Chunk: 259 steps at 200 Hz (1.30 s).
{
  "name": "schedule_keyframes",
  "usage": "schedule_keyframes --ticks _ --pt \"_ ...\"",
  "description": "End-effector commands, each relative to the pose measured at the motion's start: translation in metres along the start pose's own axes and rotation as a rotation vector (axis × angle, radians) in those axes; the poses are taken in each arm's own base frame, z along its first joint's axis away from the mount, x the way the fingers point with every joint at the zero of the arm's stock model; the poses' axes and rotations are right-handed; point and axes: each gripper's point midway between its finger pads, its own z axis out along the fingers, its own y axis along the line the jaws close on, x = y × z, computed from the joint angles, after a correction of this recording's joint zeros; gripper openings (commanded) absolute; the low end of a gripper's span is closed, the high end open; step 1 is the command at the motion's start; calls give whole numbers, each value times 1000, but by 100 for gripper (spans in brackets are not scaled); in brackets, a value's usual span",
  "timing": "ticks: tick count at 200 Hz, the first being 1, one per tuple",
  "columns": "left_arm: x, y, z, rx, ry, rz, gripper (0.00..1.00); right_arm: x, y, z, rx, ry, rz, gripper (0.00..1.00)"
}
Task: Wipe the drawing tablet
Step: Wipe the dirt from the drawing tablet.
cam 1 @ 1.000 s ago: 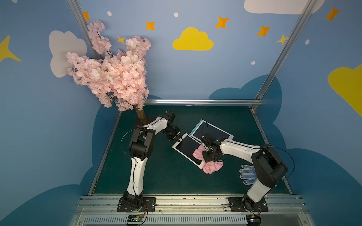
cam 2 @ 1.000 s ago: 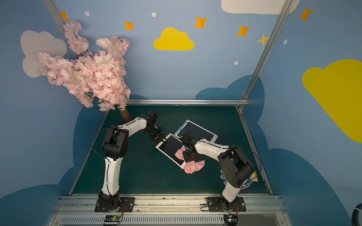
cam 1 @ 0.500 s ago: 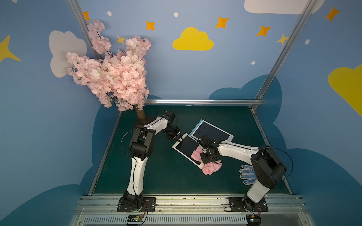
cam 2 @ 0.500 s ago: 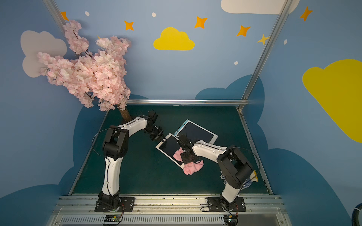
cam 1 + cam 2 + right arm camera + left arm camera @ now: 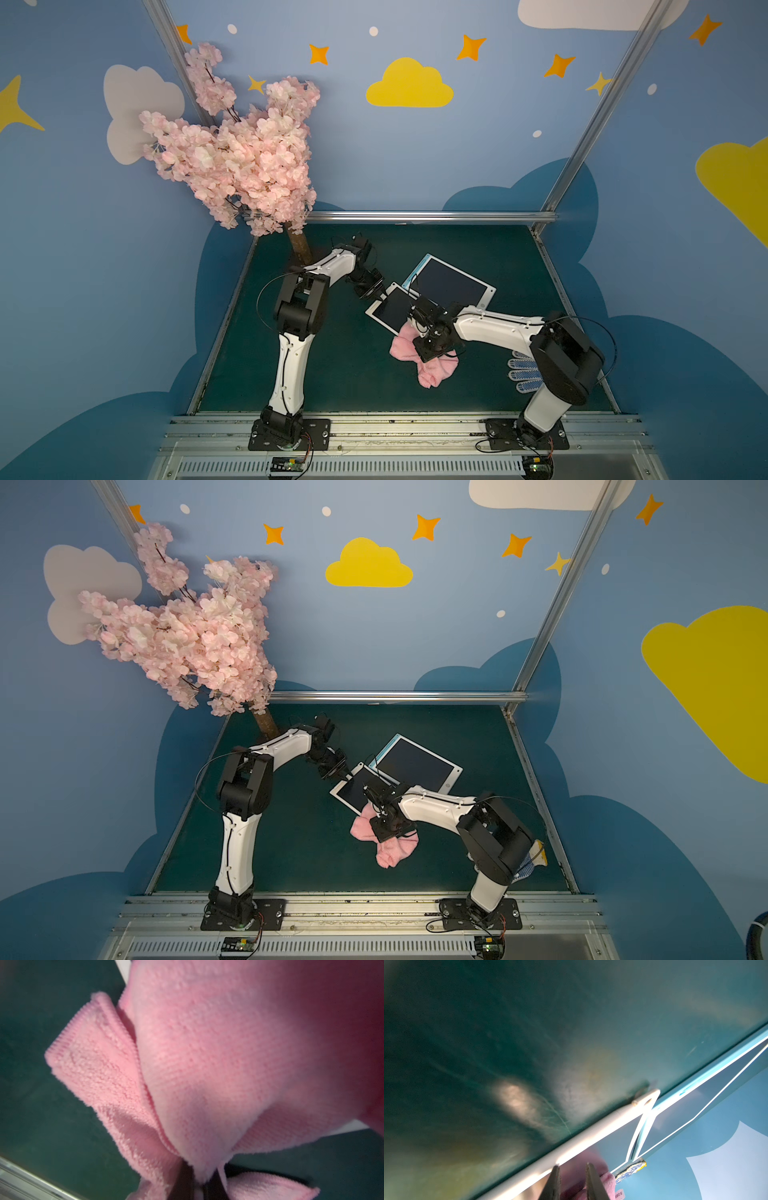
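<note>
The drawing tablet point(image 5: 390, 309) is lying near the middle of the green counter point(image 5: 332, 365). Its far side is touching a bigger tablet point(image 5: 451, 284) with a light blue rim. A pink cloth point(image 5: 436, 370) is sitting over the drawing tablet's near edge and spilling onto the counter. The right jaws are squeezing tight on a bunch of that cloth. The left jaws are standing a little apart, with their tips at the middle of the drawing tablet's left edge and nothing pinched between them. A dotted white glove point(image 5: 521, 374) is lying near the right arm. A pink blossom tree point(image 5: 241, 166) is standing in the far left corner.
</note>
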Motion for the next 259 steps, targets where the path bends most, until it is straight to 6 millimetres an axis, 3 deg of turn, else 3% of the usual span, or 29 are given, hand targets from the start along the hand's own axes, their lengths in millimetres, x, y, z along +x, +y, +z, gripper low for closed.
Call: schedule_keyframes --ticks 1,40,72,115,169,195,226,259 --pt "-4 25 20 -87 10 -22 25 2 -34 -5 9 22 81 0" --pt "-5 24 21 -89 7 -20 25 -9 -74 -2 -8 45 181 0" --pt "-5 25 20 -93 10 -22 25 -27 -84 -9 -13 38 178 0" --pt "-5 25 19 -95 10 -20 25 -36 -112 1 -1 85 243 0" --pt "-5 25 19 -98 9 -19 25 -52 -138 -5 32 72 300 0" --pt "-4 25 19 -98 10 -21 25 -48 -130 -4 26 83 269 0" --pt "-5 25 19 -96 8 -21 25 -24 -95 6 21 123 188 0" --pt "-6 24 20 -95 9 -20 25 -5 -57 -6 -6 109 135 0"
